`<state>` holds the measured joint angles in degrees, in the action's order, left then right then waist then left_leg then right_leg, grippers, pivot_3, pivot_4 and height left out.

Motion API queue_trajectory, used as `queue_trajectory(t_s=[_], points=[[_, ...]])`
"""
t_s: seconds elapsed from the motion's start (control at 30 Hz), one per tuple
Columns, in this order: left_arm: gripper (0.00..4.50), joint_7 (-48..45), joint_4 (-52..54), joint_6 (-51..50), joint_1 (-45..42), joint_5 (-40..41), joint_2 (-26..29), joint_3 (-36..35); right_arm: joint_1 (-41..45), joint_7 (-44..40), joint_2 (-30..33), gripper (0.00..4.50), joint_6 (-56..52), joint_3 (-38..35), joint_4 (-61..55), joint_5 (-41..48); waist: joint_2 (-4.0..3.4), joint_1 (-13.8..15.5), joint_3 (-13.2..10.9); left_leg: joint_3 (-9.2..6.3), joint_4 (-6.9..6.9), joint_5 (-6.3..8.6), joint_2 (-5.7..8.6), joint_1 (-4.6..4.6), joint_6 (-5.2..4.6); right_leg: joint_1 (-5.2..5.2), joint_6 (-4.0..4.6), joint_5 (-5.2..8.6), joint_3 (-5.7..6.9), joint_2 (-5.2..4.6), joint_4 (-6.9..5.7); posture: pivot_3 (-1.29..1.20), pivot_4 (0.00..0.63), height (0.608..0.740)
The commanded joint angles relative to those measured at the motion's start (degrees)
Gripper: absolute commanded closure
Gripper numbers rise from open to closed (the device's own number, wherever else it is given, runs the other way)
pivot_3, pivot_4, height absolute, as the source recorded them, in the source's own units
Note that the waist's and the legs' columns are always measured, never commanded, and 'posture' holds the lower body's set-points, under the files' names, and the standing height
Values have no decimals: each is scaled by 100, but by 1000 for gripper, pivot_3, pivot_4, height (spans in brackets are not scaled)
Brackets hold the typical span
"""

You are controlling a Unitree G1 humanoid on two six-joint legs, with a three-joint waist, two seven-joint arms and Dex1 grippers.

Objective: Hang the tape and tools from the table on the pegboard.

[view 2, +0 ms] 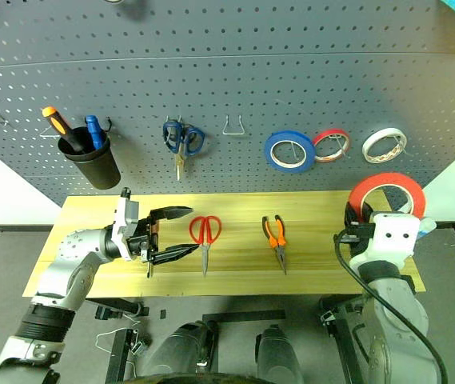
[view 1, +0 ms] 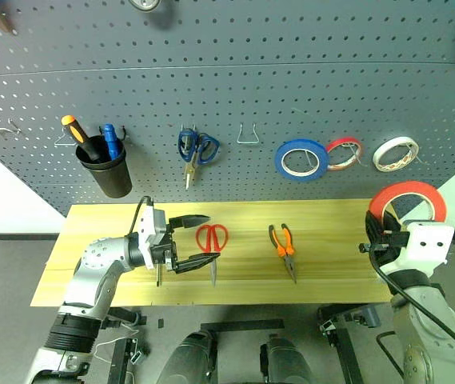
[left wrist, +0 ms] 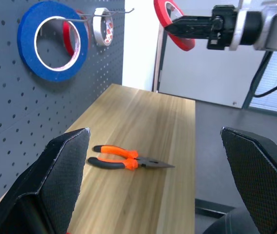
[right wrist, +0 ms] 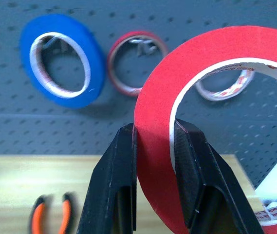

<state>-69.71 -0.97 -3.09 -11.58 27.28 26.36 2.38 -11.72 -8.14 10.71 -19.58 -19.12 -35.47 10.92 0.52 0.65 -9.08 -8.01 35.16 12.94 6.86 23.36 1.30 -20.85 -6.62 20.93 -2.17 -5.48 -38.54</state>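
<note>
My right gripper [right wrist: 155, 129] is shut on the rim of the tape [view 1: 407, 200], a wide red ring held upright above the right end of the table [view 1: 331, 216], in front of the pegboard [view 1: 235, 72]. Red-handled scissors [view 1: 212, 240] and orange-and-black pliers [view 1: 283, 244] lie mid-table. My left gripper [view 1: 209, 238] is open and level, pointing right, its tips well above the table with nothing between them. A thin metal shaft [view 1: 158, 276] shows under that hand; I cannot tell what it belongs to.
On the pegboard hang blue scissors [view 1: 197, 148], a blue roll [view 1: 301, 158], a small red roll [view 1: 344, 152] and a white roll [view 1: 396, 154]. A black cup [view 1: 105, 172] holds two screwdrivers. An empty wire hook [view 1: 249, 134] sits between the scissors and the blue roll.
</note>
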Motion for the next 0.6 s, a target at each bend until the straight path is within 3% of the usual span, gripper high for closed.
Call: queue_trajectory(t_s=[0.03,0.27,0.6], points=[[0,48,193,75,11,104,-20,-110,334,-142,136,3795,881,31,119,-95,0,-5,0,1,0,-2,0,0,3,-2,0,0,0,0,-4,61,107,740],[0,73,249,55,30,93,-24,-81,1126,-281,178,3795,1543,306,864,-107,1,-2,0,1,11,-10,0,-4,9,-4,1,0,-1,2,-36,69,111,740],[0,94,420,-43,86,121,75,-98,1711,-436,114,3795,1545,680,1546,128,1,-2,0,1,12,-21,0,-5,11,-15,8,-3,-6,4,-60,91,123,740]])
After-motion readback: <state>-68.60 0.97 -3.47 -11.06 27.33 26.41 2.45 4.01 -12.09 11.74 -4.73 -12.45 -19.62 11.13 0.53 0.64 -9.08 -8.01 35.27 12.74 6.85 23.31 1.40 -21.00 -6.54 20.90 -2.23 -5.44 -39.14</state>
